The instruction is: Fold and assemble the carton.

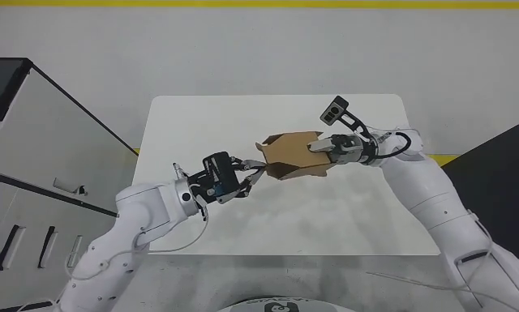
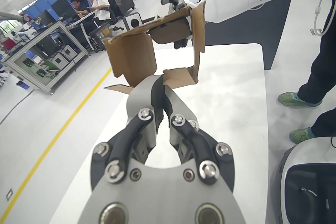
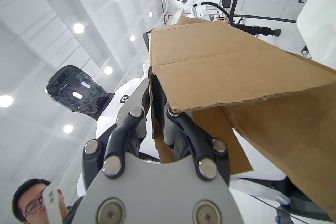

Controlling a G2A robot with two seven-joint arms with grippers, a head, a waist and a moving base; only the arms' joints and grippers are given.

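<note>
The carton (image 1: 293,154) is brown corrugated board, partly opened into a sleeve with its end flaps loose, and sits over the middle of the table (image 1: 243,126), somewhat nearer the right edge than the left; it is held up clear of the top. Its open end faces the left arm, and one flap hangs down on that side. The right gripper (image 3: 156,110) comes in from the right edge and has its fingers closed narrow on a side wall of the carton, one finger inside and one outside. The left gripper (image 2: 158,89) is at the carton's near-left corner, its fingers (image 2: 143,93) drawn almost together with the pads meeting at the edge of a low flap, which looks pinched between the tips. A person's legs and green shoes (image 2: 296,100) stand on the floor beside the table's near edge
</note>
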